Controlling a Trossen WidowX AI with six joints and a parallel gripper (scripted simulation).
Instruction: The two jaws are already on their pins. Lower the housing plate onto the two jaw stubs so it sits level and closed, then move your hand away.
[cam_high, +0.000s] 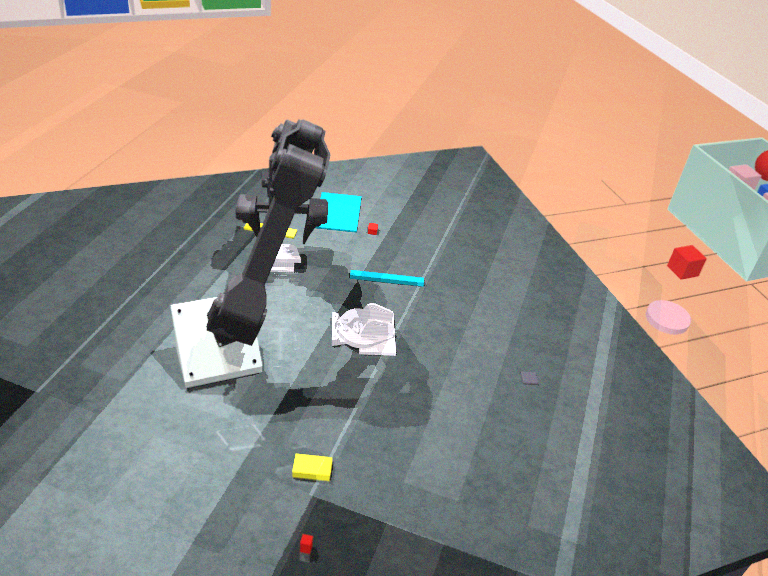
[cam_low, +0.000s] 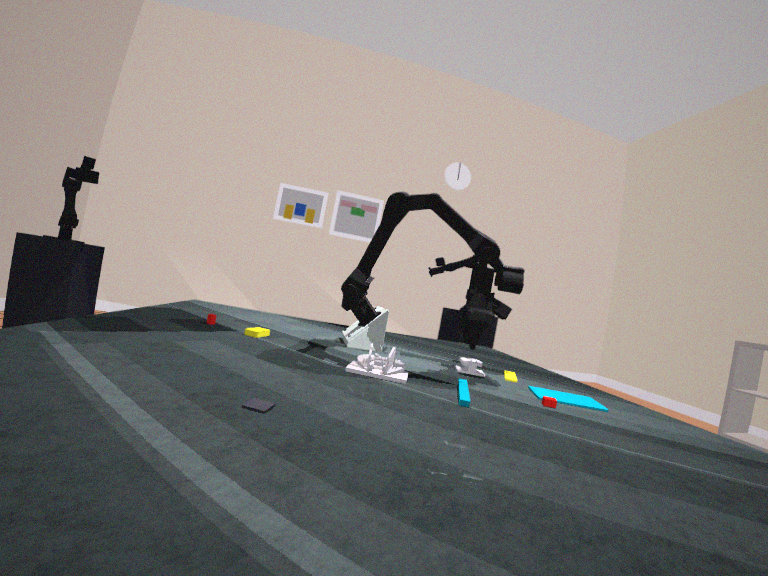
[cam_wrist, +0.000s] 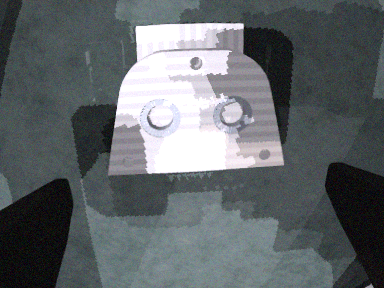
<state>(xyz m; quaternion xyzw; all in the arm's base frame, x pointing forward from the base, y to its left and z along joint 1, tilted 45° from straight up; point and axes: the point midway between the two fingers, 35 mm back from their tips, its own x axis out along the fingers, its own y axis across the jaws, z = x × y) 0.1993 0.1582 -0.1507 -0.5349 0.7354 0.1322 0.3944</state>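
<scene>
and the end effector (cam_high: 280, 232) (cam_low: 473, 341) (cam_wrist: 203, 184) hangs with fingers apart, nothing between them, the housing plate (cam_high: 286, 257) (cam_low: 469, 366) (cam_wrist: 196, 120) on the table (cam_high: 496, 434) (cam_low: 310, 483) (cam_wrist: 175, 255) below it, off the jaw assembly (cam_high: 364, 330) (cam_low: 377, 365)!

Plate (cam_high: 288, 255) (cam_low: 469, 364) (cam_wrist: 189, 142): white, round-cornered, two ringed holes, on table, top view's 10 o'clock from white jaws (cam_high: 378, 329) (cam_low: 392, 360), well apart.
</scene>
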